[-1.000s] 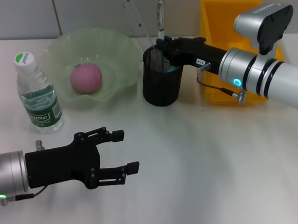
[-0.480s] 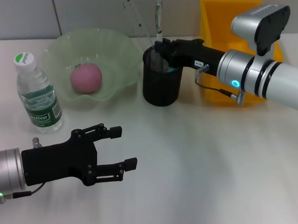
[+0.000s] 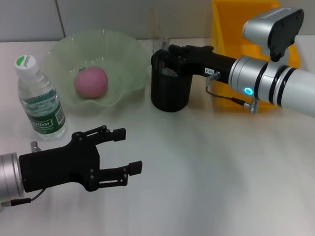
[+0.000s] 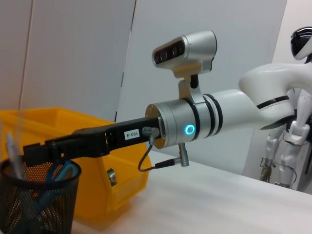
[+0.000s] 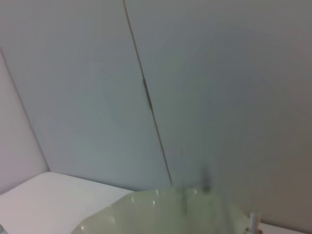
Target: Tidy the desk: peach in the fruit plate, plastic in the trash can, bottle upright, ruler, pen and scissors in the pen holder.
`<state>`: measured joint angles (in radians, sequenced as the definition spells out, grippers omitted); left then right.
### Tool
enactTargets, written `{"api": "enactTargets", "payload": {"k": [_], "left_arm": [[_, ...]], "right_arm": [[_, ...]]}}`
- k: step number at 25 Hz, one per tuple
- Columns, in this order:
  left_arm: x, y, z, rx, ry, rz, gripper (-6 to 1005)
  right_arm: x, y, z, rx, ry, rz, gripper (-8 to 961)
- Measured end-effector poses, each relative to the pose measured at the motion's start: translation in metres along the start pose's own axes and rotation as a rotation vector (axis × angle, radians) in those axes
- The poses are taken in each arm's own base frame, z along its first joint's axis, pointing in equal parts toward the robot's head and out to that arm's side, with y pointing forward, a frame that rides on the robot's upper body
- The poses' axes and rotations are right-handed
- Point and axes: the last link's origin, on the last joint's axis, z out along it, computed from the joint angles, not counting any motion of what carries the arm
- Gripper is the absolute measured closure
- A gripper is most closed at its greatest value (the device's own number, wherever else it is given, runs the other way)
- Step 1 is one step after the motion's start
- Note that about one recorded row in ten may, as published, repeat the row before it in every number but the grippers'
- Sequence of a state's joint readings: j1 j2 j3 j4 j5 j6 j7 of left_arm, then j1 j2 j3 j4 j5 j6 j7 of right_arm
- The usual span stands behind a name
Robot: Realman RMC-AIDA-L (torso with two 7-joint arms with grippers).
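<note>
A pink peach point(image 3: 91, 83) lies in the pale green fruit plate point(image 3: 119, 47). The bottle point(image 3: 39, 98) stands upright left of the plate. The black mesh pen holder point(image 3: 170, 92) has my right gripper point(image 3: 169, 51) reaching over its rim. In the left wrist view the holder point(image 4: 34, 204) contains a pen point(image 4: 12, 151) and the blue-handled scissors point(image 4: 56, 180). A pen top point(image 3: 164, 44) pokes up behind the holder's rim; the ruler shows only as a faint blur there. My left gripper point(image 3: 129, 149) hovers open and holds nothing, low over the table in front of the bottle. The plastic is out of view.
The yellow trash can point(image 3: 225, 26) stands right of the holder, behind my right arm point(image 3: 275, 84). A grey wall runs along the back of the table. White tabletop point(image 3: 212, 174) spreads across the front right.
My right gripper has slid left across the pen holder's mouth. The ruler and pen, standing tall before, now show lower and blurred. My left gripper has drifted slightly up and left.
</note>
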<state>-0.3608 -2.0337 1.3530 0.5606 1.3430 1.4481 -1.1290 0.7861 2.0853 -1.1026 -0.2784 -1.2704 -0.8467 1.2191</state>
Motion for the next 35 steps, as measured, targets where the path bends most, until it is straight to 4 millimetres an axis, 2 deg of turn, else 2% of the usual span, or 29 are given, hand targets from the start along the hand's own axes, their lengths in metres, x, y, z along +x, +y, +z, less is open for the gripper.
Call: {"api": "enactTargets", "payload": {"k": [7, 10, 11, 15, 19, 20, 23, 25, 26, 30, 31, 35], "left_arm": [[0.001, 0.000, -0.001, -0.002, 0.005, 0.000, 136], [0.001, -0.001, -0.002, 0.004, 0.007, -0.001, 136], [0.001, -0.001, -0.002, 0.004, 0.007, -0.001, 136], [-0.001, 0.000, -0.004, 0.012, 0.008, -0.008, 136], [0.000, 0.002, -0.006, 0.000, 0.015, -0.004, 136], [0.000, 0.003, -0.006, -0.010, 0.019, -0.002, 136], [0.000, 0.004, -0.006, -0.015, 0.021, -0.004, 137], [-0.001, 0.005, -0.006, -0.013, 0.025, -0.010, 137], [-0.001, 0.005, -0.006, -0.013, 0.025, -0.010, 137], [-0.003, 0.006, -0.005, 0.001, 0.030, -0.012, 137], [-0.003, 0.006, -0.005, 0.001, 0.030, -0.012, 137], [-0.004, 0.006, -0.005, 0.000, 0.030, -0.025, 137]], "right_arm": [[0.002, 0.000, -0.002, -0.003, 0.000, 0.010, 679], [0.004, 0.000, -0.006, -0.010, -0.011, 0.023, 449], [0.004, 0.000, -0.006, -0.010, -0.011, 0.023, 426], [0.005, -0.002, -0.023, -0.032, -0.081, 0.055, 333], [0.007, -0.001, -0.035, -0.059, -0.123, 0.096, 317], [0.009, -0.001, -0.043, -0.072, -0.143, 0.109, 313], [0.011, -0.001, -0.051, -0.084, -0.158, 0.109, 213], [0.015, 0.001, -0.065, -0.112, -0.189, 0.112, 147], [0.015, 0.001, -0.065, -0.112, -0.189, 0.112, 147], [0.021, 0.006, -0.093, -0.179, -0.234, 0.102, 147], [0.021, 0.006, -0.093, -0.179, -0.234, 0.102, 147], [0.026, 0.014, -0.116, -0.317, -0.194, 0.072, 147]]}}
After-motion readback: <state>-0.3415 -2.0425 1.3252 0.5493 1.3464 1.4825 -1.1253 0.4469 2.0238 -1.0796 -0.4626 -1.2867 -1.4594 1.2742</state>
